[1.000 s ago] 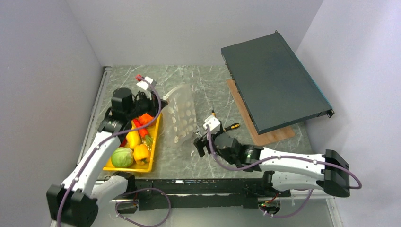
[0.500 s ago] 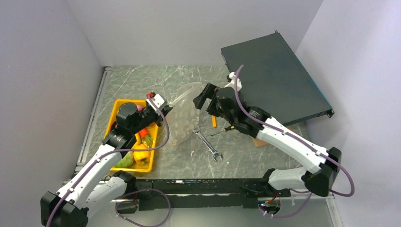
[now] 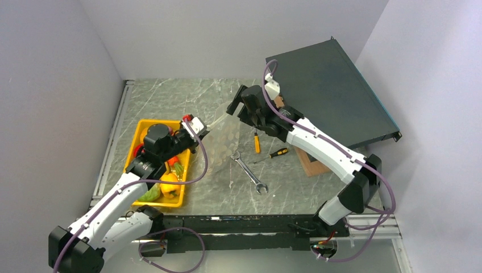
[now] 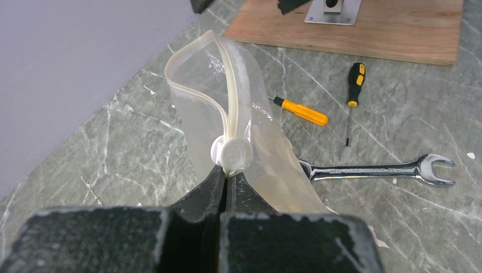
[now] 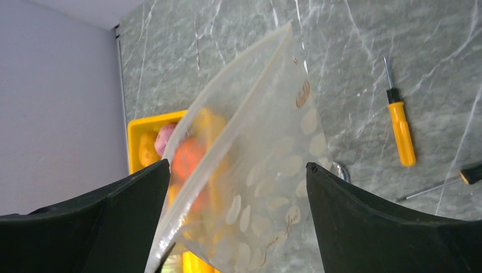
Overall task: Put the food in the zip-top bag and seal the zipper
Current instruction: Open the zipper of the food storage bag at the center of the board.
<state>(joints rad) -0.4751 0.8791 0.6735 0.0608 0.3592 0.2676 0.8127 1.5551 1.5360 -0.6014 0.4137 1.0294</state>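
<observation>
The clear zip-top bag [image 3: 223, 143] with white dots stands partly raised beside the tray. My left gripper [image 3: 198, 127] is shut on its mouth edge just below the white slider [image 4: 233, 153]; the zipper [image 4: 229, 85] loops away from it, mouth open. My right gripper [image 3: 233, 107] is open, hovering at the bag's far end; in the right wrist view the bag [image 5: 258, 170] lies between its spread fingers [image 5: 85, 227], not touched. The food [image 3: 169, 183], a yellow pepper, a green cabbage and a carrot, lies in the tray, partly under my left arm. The bag looks empty.
The yellow tray [image 3: 143, 125] stands at the left. A steel wrench [image 3: 250, 173] and two screwdrivers [image 3: 257, 143] lie right of the bag. A dark panel [image 3: 329, 96] leans on a wooden board [image 3: 311, 164] at the back right.
My right arm swung from the near table up to the bag's far end. My left gripper stayed shut on the bag's mouth.
</observation>
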